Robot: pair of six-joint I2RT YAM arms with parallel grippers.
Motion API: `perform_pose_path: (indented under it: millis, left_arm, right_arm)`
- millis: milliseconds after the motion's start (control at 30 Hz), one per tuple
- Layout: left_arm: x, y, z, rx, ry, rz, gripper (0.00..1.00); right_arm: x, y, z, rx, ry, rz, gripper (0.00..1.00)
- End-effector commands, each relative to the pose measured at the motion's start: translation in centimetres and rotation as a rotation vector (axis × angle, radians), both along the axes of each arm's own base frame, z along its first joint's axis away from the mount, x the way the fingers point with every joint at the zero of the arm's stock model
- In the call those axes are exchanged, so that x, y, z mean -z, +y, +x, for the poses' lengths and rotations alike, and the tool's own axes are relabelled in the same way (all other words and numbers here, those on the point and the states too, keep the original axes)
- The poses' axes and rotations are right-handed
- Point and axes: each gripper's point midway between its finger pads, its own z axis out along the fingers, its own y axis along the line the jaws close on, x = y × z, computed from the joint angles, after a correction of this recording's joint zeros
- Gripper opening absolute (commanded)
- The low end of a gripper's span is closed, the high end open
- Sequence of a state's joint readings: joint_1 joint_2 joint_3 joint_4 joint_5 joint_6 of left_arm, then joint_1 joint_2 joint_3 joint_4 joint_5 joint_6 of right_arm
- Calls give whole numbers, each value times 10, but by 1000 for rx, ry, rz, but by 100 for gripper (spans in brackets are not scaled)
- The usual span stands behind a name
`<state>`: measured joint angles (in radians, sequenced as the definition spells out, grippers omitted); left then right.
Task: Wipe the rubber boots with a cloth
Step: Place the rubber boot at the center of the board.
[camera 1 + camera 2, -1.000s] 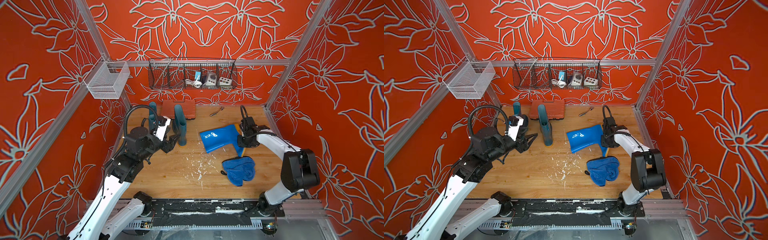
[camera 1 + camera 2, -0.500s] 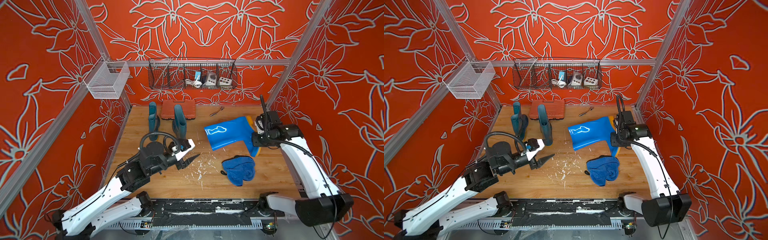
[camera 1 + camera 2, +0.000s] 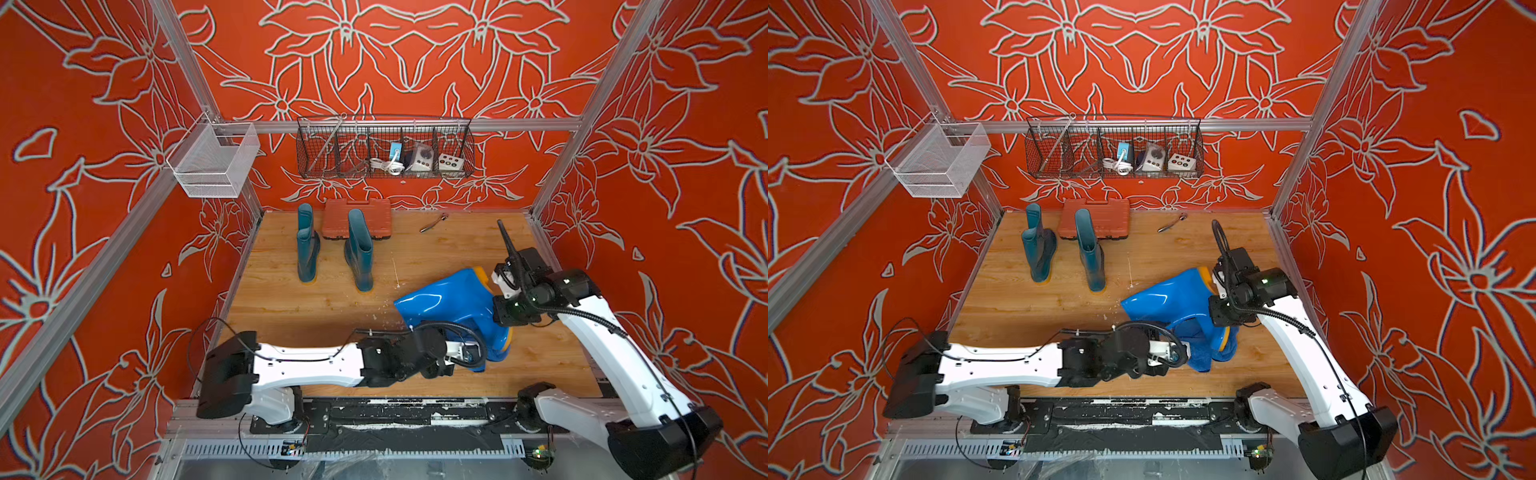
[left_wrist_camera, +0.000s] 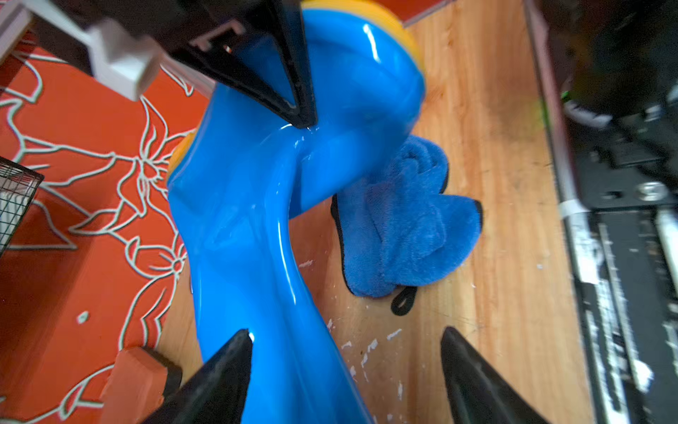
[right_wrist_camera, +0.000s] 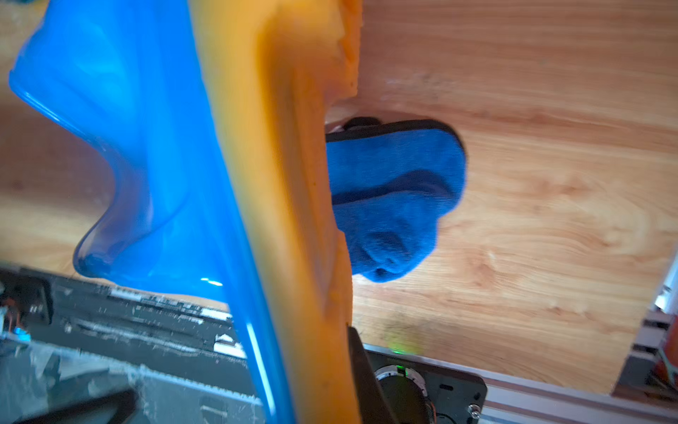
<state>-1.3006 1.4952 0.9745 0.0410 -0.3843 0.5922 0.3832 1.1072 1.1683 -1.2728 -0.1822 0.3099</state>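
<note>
Robot test cell, aluminium frame (image 3: 519, 124)

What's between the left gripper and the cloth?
In the left wrist view, the bright blue boot's shaft lies partly between the open left gripper and the cloth; bare table with white flecks shows beside it.

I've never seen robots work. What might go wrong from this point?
The right gripper holds the bright blue boot up over the cloth by its foot end alone; the glossy boot might slip or swing. The left gripper, open, points toward the boot's shaft, with the cloth off to the side, so it may bump or pinch the boot.
</note>
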Motion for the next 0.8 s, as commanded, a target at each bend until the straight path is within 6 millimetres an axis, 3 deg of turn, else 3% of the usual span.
perform_pose_path:
  millis: [0, 100, 233, 300, 400, 433, 500, 600, 700, 767]
  left_arm:
    - [-10, -7, 31, -117, -104, -23, 80]
    - [-9, 1, 54, -203, -139, -19, 80]
    - [2, 13, 64, -203, -113, 13, 76]
    - [8, 18, 68, -206, -103, 41, 65]
    - [10, 27, 76, -228, -48, 68, 26]
    - [9, 30, 75, -234, -1, 72, 14]
    - [4, 37, 71, -235, 126, 70, 2]
    - [-13, 48, 61, -215, 319, 26, 0]
    - [-36, 62, 51, -211, 494, -14, 0]
    - [-46, 71, 46, -218, 613, -19, 0]
  right_arm:
    - [-7, 27, -4, -38, 1, 104, 0]
    - [-2, 28, -13, -66, 35, 100, 0]
    - [6, 24, -24, -79, 63, 92, 0]
    - [6, 31, -28, -96, 81, 134, 0]
    - [5, 41, -32, -128, 105, 192, 2]
    - [3, 42, -31, -131, 101, 198, 10]
    - [-4, 39, -26, -122, 60, 182, 28]
    - [-31, 26, -4, -55, -133, 157, 63]
    - [-66, 11, 14, 6, -388, 159, 80]
    - [-90, 6, 20, 25, -570, 199, 86]
